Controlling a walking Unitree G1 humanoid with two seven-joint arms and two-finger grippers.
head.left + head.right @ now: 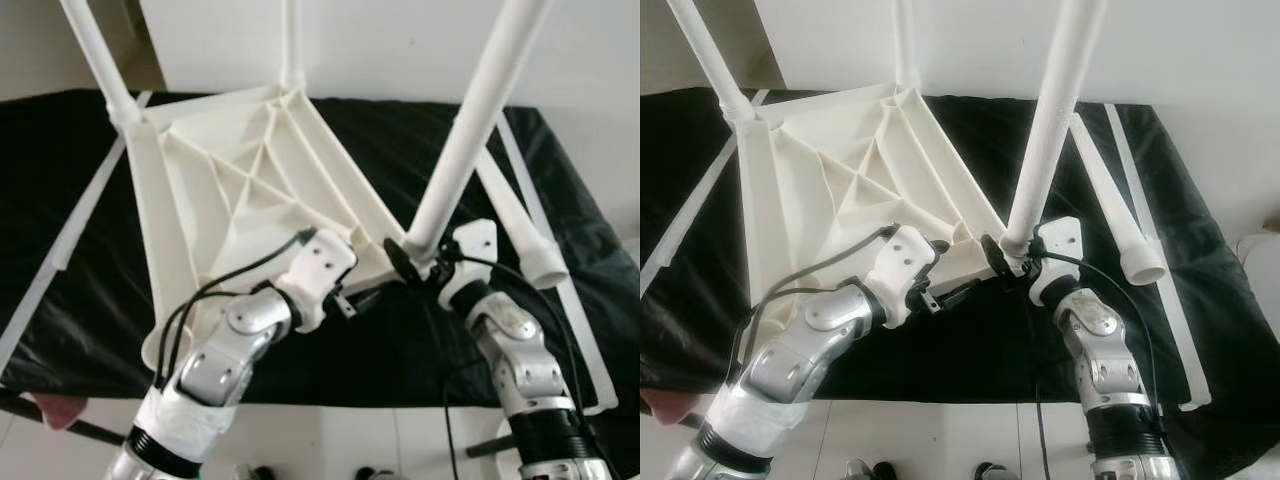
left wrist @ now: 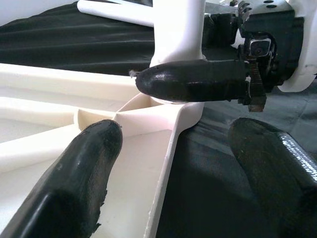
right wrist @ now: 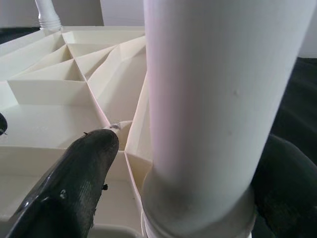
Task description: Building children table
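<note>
Head views: white ribbed plastic tabletop (image 1: 240, 190) lies upside down on a black cloth-covered surface (image 1: 80, 290), with white tubular legs rising from its far corners and a third white leg (image 1: 470, 130) standing in the near right corner socket. Right gripper (image 1: 418, 262) sits at that leg's base, fingers on either side of it. Left gripper (image 1: 365, 297) reaches to the tabletop's near right edge, just beside the socket. Loose white tapered leg (image 1: 520, 225) lies on the cloth toward its right edge. Left wrist view: left fingers (image 2: 79, 173) spread apart, straddling the tabletop's edge rib. Right wrist view: right fingers (image 3: 74, 183) flank the leg (image 3: 218, 99), clamped at its base.
</note>
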